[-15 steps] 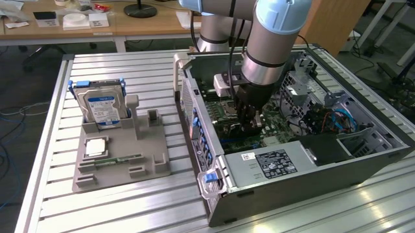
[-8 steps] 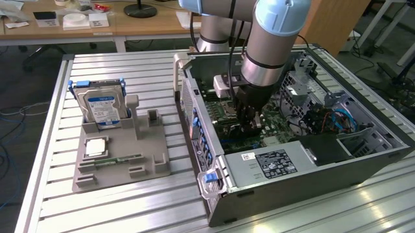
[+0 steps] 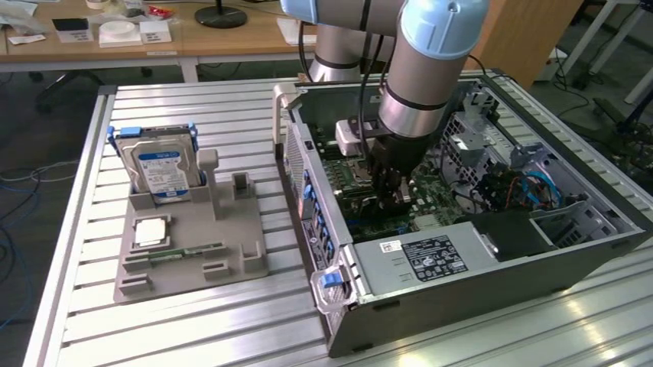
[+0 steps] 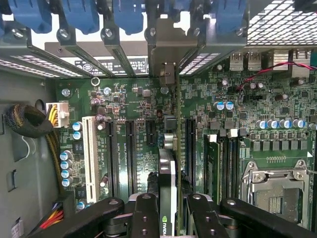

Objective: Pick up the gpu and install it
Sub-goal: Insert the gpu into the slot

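Note:
In the wrist view the gpu [image 4: 167, 171] is seen edge-on, a thin dark card with a green logo, standing upright over the green motherboard [image 4: 124, 109]. Its silver bracket [image 4: 166, 54] reaches the case's rear slot openings. My gripper [image 4: 168, 215] is shut on the card, one black finger [image 4: 143, 218] on either side. The card lines up with a long black slot between the other expansion slots; whether it is seated I cannot tell. In the exterior view my gripper [image 3: 393, 195] hangs deep inside the open computer case [image 3: 582, 237], low over the board.
A hard drive [image 3: 158, 164] with a blue-white label stands in a grey holder [image 3: 189, 260] on the slatted table, at the exterior view's left. A memory stick [image 3: 189, 250] lies in that holder. Inside the case are the power supply [image 3: 429, 256], cables [image 3: 510, 191] and CPU socket [image 4: 275, 191].

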